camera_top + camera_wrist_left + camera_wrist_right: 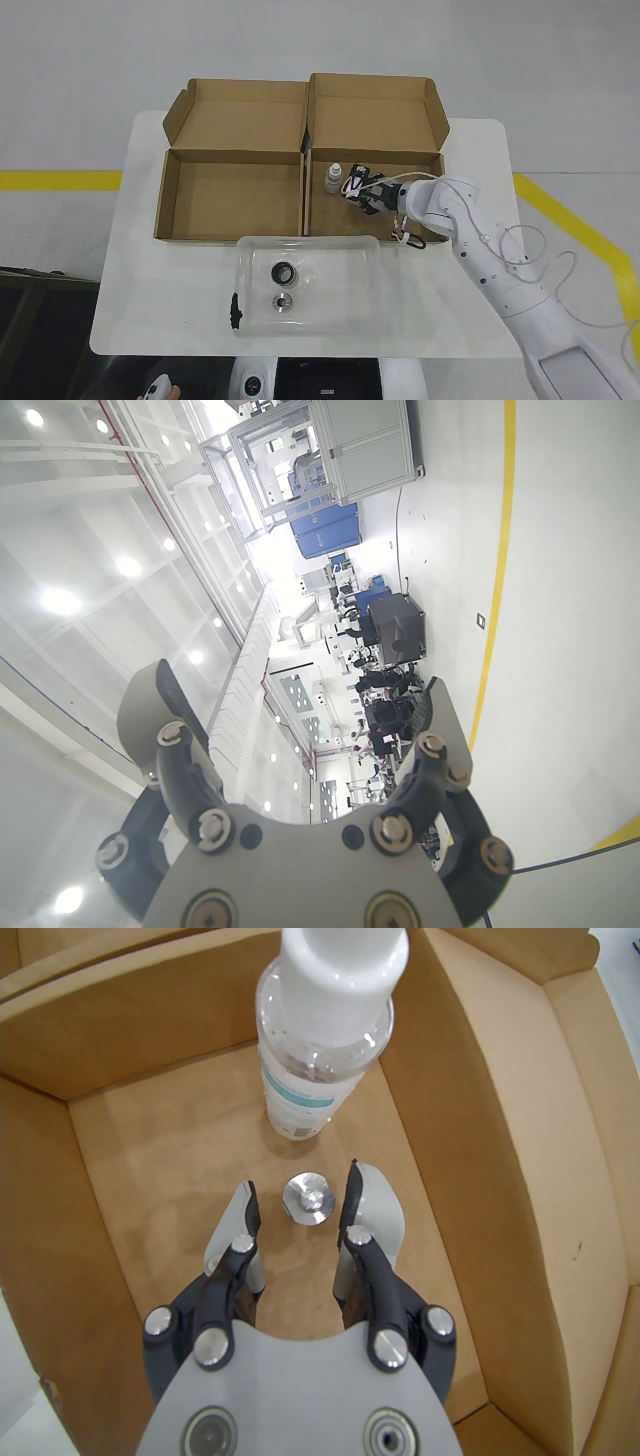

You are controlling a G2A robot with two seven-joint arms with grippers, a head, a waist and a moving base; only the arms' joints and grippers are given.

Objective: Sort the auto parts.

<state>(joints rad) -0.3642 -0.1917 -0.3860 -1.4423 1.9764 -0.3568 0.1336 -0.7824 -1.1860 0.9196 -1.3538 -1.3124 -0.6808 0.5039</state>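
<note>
Two fingers of your right gripper (301, 1190) stand spread either side of the small round metal fitting (308, 1204) on the cardboard box (475, 1138) floor at frame centre (white-capped bottle (320, 1053) just above it), so, the drop looking done, lift straight up without clipping either.

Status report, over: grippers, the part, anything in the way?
Left gripper open, empty. Right gripper open, fingers flanking metal part on cardboard box floor. Bottle upright close beside part.
</note>
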